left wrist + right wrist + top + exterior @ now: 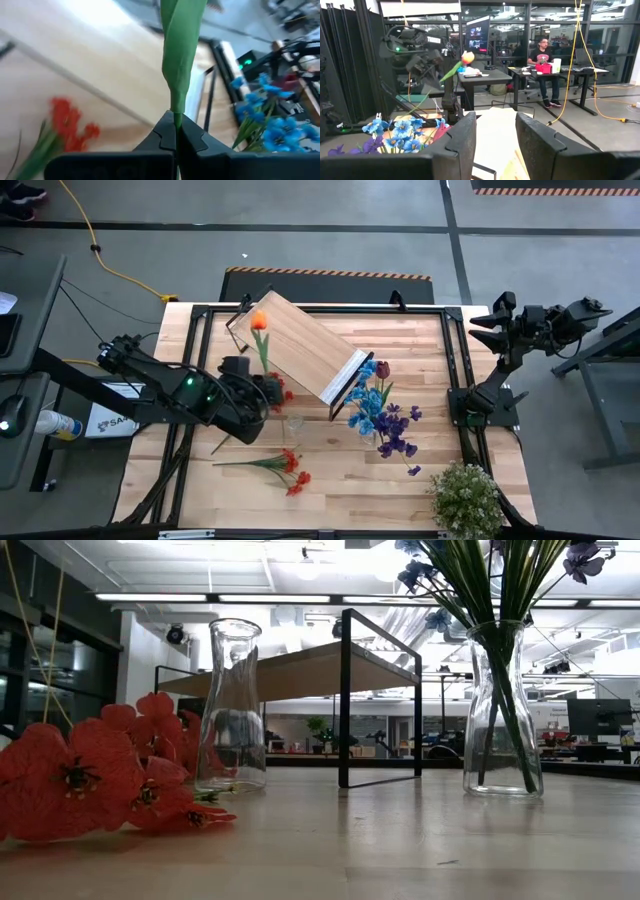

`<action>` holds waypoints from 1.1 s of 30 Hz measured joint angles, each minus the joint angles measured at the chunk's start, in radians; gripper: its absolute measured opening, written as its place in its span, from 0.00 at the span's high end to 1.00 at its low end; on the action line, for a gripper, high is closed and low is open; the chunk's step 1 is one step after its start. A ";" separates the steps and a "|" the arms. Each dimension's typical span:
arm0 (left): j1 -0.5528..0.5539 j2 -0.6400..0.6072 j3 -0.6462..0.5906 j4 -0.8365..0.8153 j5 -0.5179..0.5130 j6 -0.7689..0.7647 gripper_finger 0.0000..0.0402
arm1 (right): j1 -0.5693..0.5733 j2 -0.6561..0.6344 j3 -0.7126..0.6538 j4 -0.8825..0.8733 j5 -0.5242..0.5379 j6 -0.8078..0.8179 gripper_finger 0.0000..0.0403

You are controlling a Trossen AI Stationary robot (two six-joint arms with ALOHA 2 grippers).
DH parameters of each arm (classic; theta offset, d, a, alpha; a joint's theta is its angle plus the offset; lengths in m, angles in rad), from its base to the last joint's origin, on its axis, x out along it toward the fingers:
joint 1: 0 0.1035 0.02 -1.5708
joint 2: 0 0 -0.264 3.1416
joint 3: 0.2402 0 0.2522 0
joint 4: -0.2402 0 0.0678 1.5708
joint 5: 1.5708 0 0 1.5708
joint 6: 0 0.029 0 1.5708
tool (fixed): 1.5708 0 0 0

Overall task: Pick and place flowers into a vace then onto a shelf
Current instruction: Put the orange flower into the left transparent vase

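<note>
orange flower [259,321] — stem clamped in the left gripper [176,131] — right gripper [495,131] parted, off the table.

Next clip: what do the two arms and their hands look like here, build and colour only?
Both arms are black and jointed. The left arm shows a green indicator light. The left hand has angular matte black fingers. The right hand has broad, flat black fingers with stepped edges.

Orange flower [259,321] tilted — above angled shelf [305,345].
</note>
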 joint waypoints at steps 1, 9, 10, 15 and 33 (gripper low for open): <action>0.000 0.000 0.000 0.015 -0.023 0.036 0.93 | 0.000 0.000 0.000 0.000 0.000 0.000 0.68; 0.000 0.000 0.000 0.169 -0.189 0.348 0.93 | 0.000 0.000 0.000 0.000 0.000 0.000 0.68; 0.000 0.000 0.000 0.185 -0.203 0.385 0.93 | 0.000 0.000 0.000 0.000 0.000 0.000 0.68; 0.000 0.024 0.000 0.259 -0.278 0.579 0.93 | 0.000 0.000 0.000 0.000 0.000 0.000 0.68; 0.000 0.203 -0.002 0.328 -0.405 0.608 0.93 | 0.000 0.000 0.000 0.000 0.000 0.000 0.68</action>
